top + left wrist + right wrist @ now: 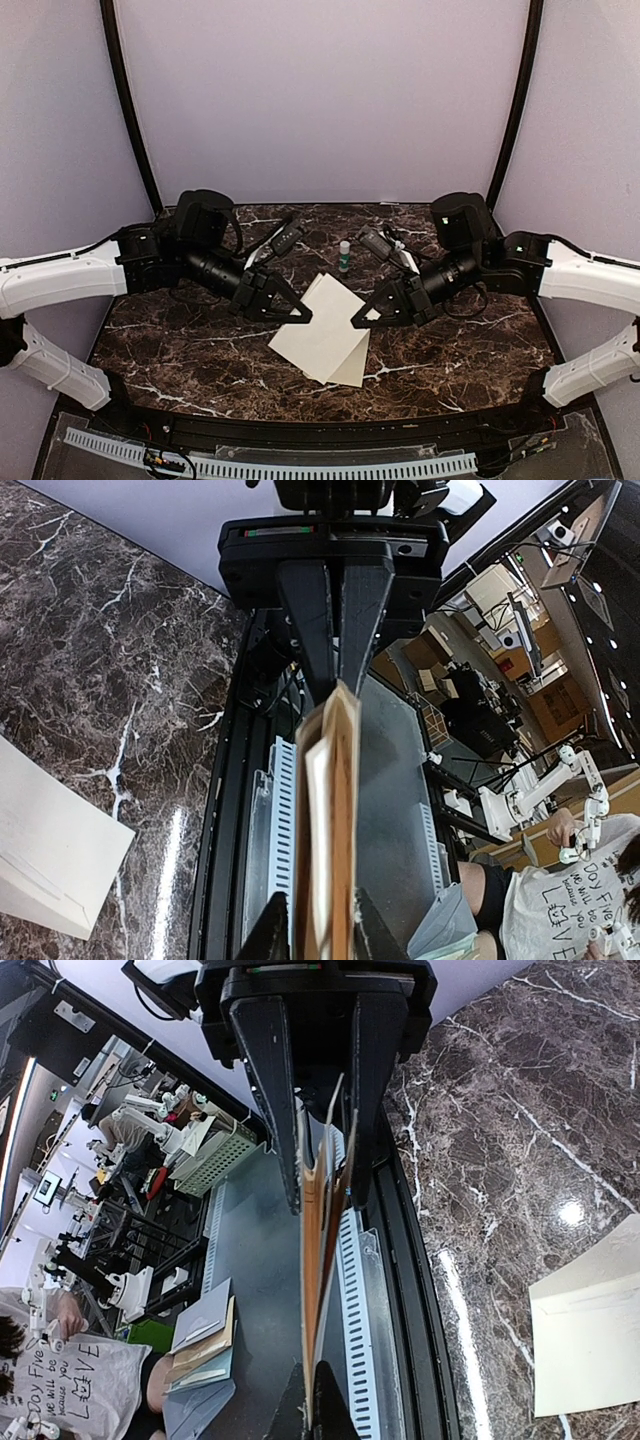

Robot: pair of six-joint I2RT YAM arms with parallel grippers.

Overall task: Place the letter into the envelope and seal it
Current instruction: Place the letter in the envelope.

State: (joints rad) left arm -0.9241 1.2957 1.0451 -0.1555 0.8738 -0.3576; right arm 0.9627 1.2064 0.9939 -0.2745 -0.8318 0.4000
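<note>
Top external, dark veined marble table (180, 350), cream envelope (320, 345), lilac walls (320, 100)

Dark, white-veined marble counter (180, 350). A small white-and-green tube (344, 256) stands upright near the middle of its far edge. A white slotted strip (300, 467) lines the near edge.

The only legible writing stands on a white T-shirt (565, 900) seen beyond the worktop (100, 630). In the left wrist view it carries handwritten-style lines including "Five", "we will be" and, in larger capitals, "LOVE". The right wrist view shows the same T-shirt (70, 1385) with "Five" and "LOVE" partly legible; the remaining words are too small to read.
</note>
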